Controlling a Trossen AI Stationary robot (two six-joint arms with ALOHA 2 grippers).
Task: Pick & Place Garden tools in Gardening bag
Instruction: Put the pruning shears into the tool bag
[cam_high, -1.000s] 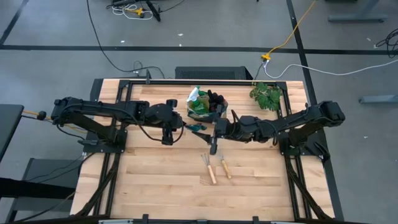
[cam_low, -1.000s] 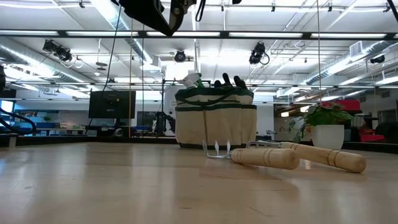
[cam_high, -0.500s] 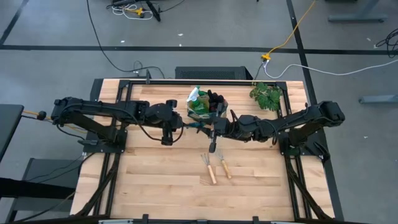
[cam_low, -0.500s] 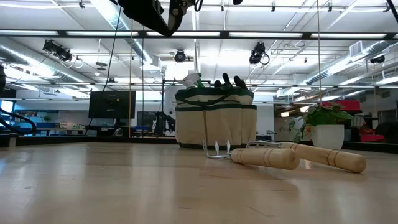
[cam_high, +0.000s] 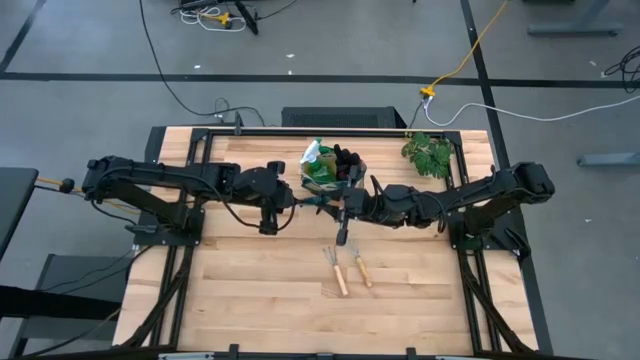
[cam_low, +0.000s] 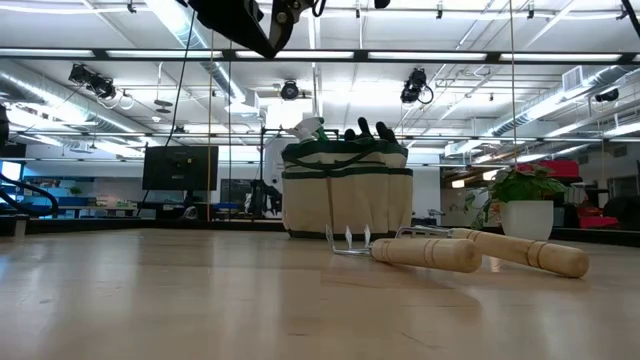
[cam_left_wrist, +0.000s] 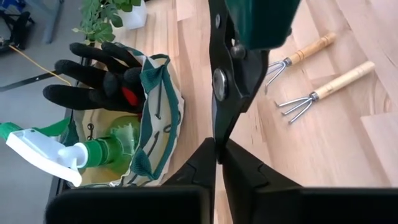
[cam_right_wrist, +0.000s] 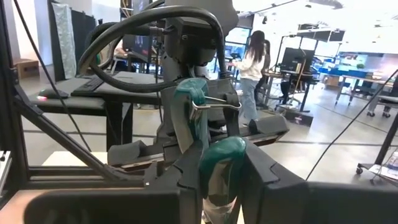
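Note:
The pruning shears, dark blades with green handles, hang in mid-air between my two arms, just on the near side of the gardening bag. My left gripper is shut on the blade end, and my right gripper is shut on the handle end. The beige, green-trimmed bag stands upright on the table. A green spray bottle and black-and-red gloves stick out of its top. Two wooden-handled mini rakes lie flat on the table, nearer the front edge. My left gripper pinches the tip of the shears' closed blades between its two fingers. It comes from the table's left, slanting down, in line with the shears, which are clear of the table. My right gripper has the green handles between its two fingers, coming level from the table's right along the shears. The shears are lifted clear, pointing toward the left arm.
A potted leafy plant stands at the far right corner. The rakes lie near the table's middle, below and in front of the grippers. Bare wood stretches along the near half of the table. A person stands in the room behind.
My right gripper has shut on the shears' handles. The shears and both arms have stayed where they were, above the table in front of the bag.

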